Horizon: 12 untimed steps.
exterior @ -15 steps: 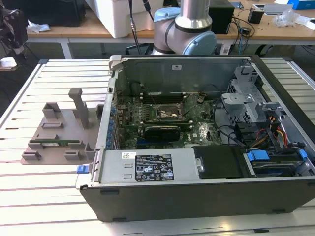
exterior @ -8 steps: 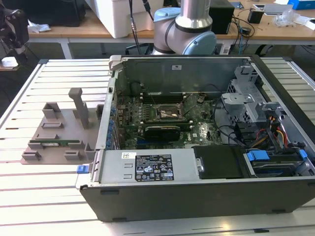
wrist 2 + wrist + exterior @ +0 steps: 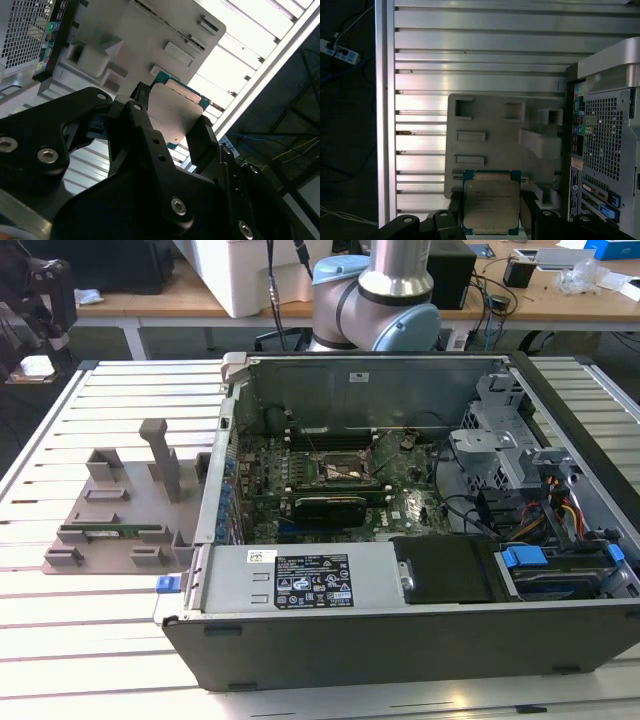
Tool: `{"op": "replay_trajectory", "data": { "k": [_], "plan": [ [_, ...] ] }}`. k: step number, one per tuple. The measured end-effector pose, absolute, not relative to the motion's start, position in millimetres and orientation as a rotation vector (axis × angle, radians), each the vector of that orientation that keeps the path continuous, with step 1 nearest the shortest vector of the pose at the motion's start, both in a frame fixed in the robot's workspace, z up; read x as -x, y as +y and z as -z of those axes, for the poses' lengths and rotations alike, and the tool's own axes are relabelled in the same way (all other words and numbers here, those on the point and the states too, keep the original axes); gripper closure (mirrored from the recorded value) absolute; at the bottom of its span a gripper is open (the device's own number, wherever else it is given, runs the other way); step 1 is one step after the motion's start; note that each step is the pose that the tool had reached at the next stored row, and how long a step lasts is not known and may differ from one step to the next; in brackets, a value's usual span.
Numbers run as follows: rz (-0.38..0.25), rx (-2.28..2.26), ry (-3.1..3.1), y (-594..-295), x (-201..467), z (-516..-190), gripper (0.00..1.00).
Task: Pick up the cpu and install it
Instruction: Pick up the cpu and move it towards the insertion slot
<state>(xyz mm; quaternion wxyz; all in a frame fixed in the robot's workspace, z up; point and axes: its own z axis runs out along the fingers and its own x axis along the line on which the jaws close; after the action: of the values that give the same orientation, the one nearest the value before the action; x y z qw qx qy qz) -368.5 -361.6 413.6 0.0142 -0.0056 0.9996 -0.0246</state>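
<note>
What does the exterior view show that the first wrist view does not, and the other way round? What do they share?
From the exterior view: the arm and the inside of the open case, with its motherboard and socket.
From the first wrist view: the cpu, gripped between the fingers of the gripper, and the ports on the back of the case.
Shared: the grey tray, the slatted table and the case.
</note>
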Motion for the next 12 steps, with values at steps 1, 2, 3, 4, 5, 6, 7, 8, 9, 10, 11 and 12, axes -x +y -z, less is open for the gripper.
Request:
{"op": "replay_trajectory", "data": {
  "k": [1,2,3,4,5,6,7,8,9,10,11,12],
  "plan": [
    [0.076,0.017,3.112,-361.6,365.7,-413.5,0.45],
    [0.076,0.018,3.112,-361.6,360.3,-413.5,0.45],
    [0.076,0.018,3.112,-361.7,353.9,-413.5,0.45],
    [0.076,0.018,3.112,-361.7,349.8,-413.5,0.45],
    [0.076,0.018,3.112,-361.6,345.6,-413.5,0.45],
    [0.076,0.018,3.112,-361.6,341.4,-413.5,0.45],
    [0.076,0.017,3.112,-361.6,337.8,-413.5,0.45],
    [0.076,0.018,3.112,-361.6,336.1,-413.5,0.45],
    [0.076,0.018,3.112,-361.6,334.3,-413.5,0.45],
    [0.076,0.018,3.112,-361.6,331.8,-413.5,0.45],
    [0.076,0.018,3.112,-361.7,327.5,-413.5,0.45],
    [0.076,0.018,3.112,-361.7,324.5,-413.5,0.45]
  ]
}}
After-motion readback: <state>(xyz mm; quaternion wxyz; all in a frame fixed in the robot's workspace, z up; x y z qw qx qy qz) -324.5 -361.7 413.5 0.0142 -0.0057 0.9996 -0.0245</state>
